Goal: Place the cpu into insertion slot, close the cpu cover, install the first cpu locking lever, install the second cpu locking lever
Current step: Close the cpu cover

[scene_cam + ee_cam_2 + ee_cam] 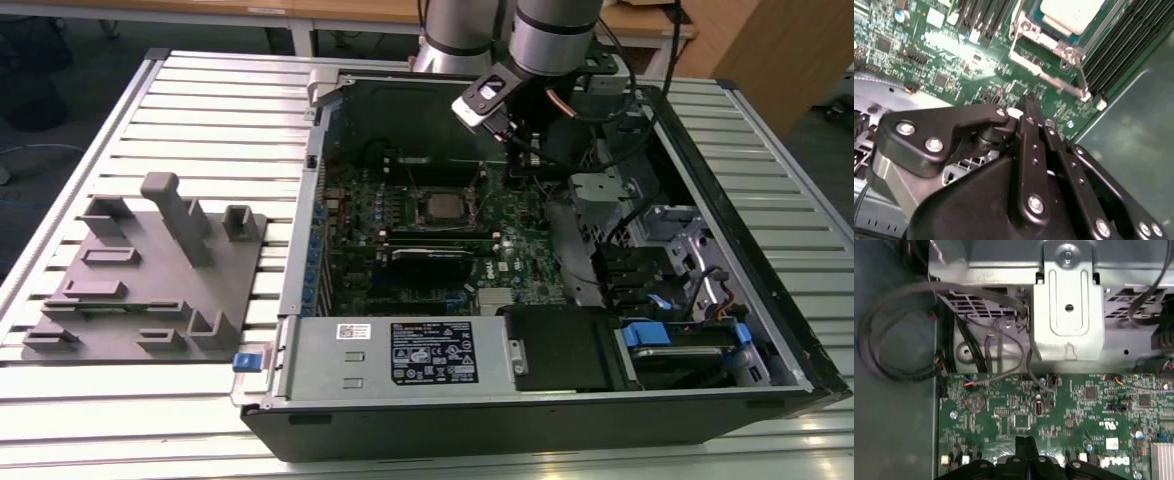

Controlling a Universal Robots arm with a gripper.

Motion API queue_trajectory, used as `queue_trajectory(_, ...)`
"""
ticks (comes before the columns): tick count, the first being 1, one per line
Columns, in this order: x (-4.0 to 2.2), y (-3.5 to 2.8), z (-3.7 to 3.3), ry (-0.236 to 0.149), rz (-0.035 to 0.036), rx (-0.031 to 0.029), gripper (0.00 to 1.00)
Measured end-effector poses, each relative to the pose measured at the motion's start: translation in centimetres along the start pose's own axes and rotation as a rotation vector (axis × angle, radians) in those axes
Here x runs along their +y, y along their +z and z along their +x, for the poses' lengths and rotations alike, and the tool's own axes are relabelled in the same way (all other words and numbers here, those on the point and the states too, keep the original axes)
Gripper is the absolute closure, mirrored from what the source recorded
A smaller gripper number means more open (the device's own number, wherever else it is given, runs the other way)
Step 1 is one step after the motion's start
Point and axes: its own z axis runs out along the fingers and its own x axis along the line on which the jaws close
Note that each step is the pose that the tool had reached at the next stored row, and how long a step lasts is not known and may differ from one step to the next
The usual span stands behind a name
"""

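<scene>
The cpu (pixel 441 207) lies flat in the insertion slot (pixel 416 222) in the middle of the green board, its dull metal top facing up. In the second wrist view the cpu (pixel 1071 12) sits inside the silver cpu cover (pixel 1041 37), which lies down around it. A thin metal lever (pixel 1081 80) runs along one side of the socket. My gripper (pixel 523 162) hovers over the board just beyond the socket, toward the exterior view's right. In both wrist views the gripper (pixel 1030 103) (pixel 1025 444) is shut, fingertips pressed together with nothing between them.
The open computer case (pixel 747 330) walls the board in on all sides. A metal drive bracket (pixel 1069 305) and loose cables (pixel 899 360) sit close to the gripper. A grey power supply box (pixel 387 355) fills the case's near end. A grey fixture block (pixel 147 270) stands outside, at the exterior view's left.
</scene>
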Motion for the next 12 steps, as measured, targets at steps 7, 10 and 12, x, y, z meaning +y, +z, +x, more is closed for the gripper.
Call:
queue_trajectory(7, -0.73, -0.04, -0.02, 0.000, -0.0089, 0.0001, 0.90)
queue_trajectory(10, -1.03, -0.05, -0.02, 0.000, -0.0129, 0.0000, 0.90)
queue_trajectory(12, -1.62, -0.08, -0.04, 0.000, -0.0194, 0.0003, 0.90)
